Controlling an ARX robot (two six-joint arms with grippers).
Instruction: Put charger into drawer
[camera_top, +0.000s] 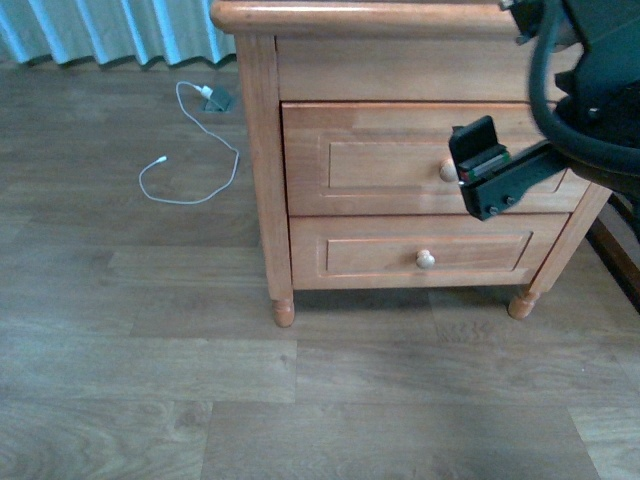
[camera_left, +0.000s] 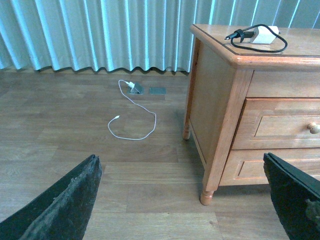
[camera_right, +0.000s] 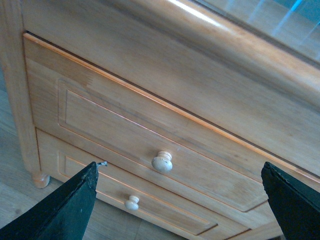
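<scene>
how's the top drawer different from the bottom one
The upper drawer is taller than the lower drawer, with a bigger recessed panel. The upper drawer's knob is partly hidden by the right gripper in the front view; the lower drawer's knob shows whole. Both are shut, same wood, one pale round knob each.
</scene>
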